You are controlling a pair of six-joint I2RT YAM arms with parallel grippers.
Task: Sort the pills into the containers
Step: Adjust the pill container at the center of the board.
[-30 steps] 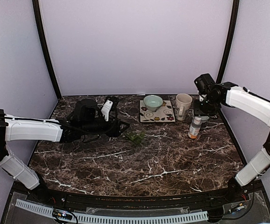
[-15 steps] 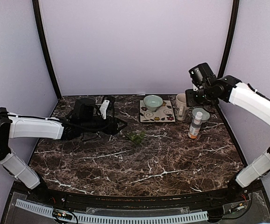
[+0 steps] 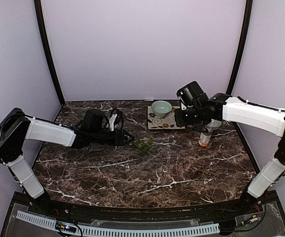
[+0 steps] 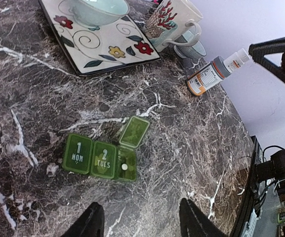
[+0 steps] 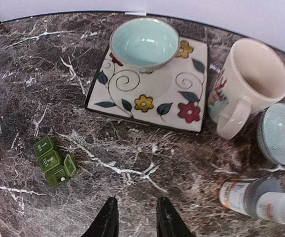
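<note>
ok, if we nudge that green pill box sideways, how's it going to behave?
Probably slides rather than tips: the pill box is low, flat and looks like light plastic on the glossy table. Its open lid will likely flap, and the pill in that uncovered compartment could hop out.

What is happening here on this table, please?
Two robot arms are filling a small green pill box. Its MON and TUES lids are shut; the third compartment is open with one pale pill inside. The left gripper hovers open and empty close to the box. The right gripper, also open and empty, hangs above the marble table between the flowered plate and the amber bottle.
</note>
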